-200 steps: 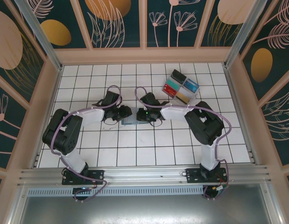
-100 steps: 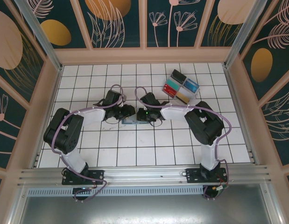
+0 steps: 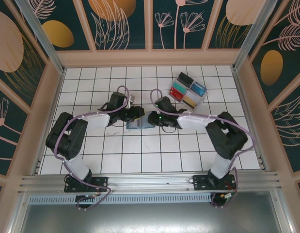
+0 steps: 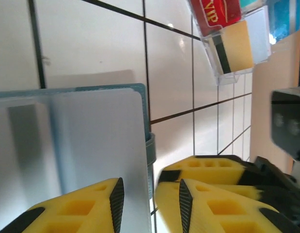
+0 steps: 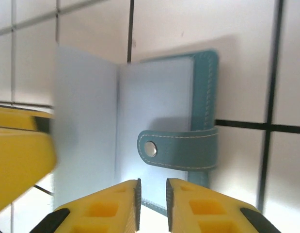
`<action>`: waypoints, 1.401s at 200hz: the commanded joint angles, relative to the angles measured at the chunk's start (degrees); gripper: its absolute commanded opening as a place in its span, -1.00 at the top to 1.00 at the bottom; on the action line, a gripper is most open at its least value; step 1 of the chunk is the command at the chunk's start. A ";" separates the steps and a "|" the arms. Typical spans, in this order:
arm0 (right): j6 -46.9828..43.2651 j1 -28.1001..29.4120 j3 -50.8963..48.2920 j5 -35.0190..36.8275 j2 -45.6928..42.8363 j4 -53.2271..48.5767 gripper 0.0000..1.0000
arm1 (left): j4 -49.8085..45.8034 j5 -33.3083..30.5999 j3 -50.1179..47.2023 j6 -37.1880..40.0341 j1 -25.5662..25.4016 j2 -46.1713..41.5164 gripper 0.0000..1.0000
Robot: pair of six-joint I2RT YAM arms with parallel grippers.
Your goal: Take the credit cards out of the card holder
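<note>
Looking out from the near edge, I see both arms bend inward and meet around the middle of the table (image 3: 140, 158). The holder (image 3: 138, 124) lies there on the tiles, folded open, with one gripper at each side.

The left gripper (image 3: 138, 116) comes at it from the left. In its wrist view the jaws stand partly spread. One finger (image 4: 77, 211) sits over a pale sheet (image 4: 91, 145), and the other sits beyond the sheet's edge, where the holder's teal rim shows. I cannot tell whether that sheet is a card or a sleeve.

The right gripper (image 3: 152, 120) comes from the right. In its wrist view the fingers (image 5: 99, 208) are drawn almost together, leaving a narrow slit over the holder's edge. I cannot tell whether they pinch that edge or just sit over it. Just beyond them the strap (image 5: 183, 149) lies across the pale inner page, its snap (image 5: 150, 149) facing up. The pale sheet lies within the holder's outline on the left gripper's side.

Farther off, toward the far right corner, a clear tray (image 3: 188, 90) with coloured compartments sits apart from the holder.
</note>
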 commanded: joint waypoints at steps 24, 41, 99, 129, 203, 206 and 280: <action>2.61 -3.30 -8.73 3.67 -11.84 10.20 0.43 | 2.67 0.95 4.44 -1.65 -2.17 6.12 0.17; 1.81 -3.40 -9.16 4.32 -13.86 10.94 0.40 | -0.04 -0.69 4.88 -0.80 -2.20 7.70 0.17; 0.81 -3.23 -6.22 -0.89 -11.40 12.00 0.38 | -5.50 -4.83 6.62 1.36 -2.08 3.38 0.24; -0.67 -1.29 -2.81 -4.10 -8.68 11.57 0.39 | -10.90 -10.85 5.76 3.36 -0.76 -2.08 0.29; -4.47 5.18 16.18 -0.09 10.32 -7.06 0.37 | -10.78 -16.68 -9.06 0.19 9.31 -13.03 0.32; -4.67 5.35 16.87 0.08 11.16 -7.93 0.36 | -10.78 -16.68 -9.37 0.12 9.42 -13.30 0.32; -6.11 6.79 21.78 5.78 18.88 -15.72 0.07 | -4.13 -9.34 -12.24 -2.16 9.70 -13.24 0.31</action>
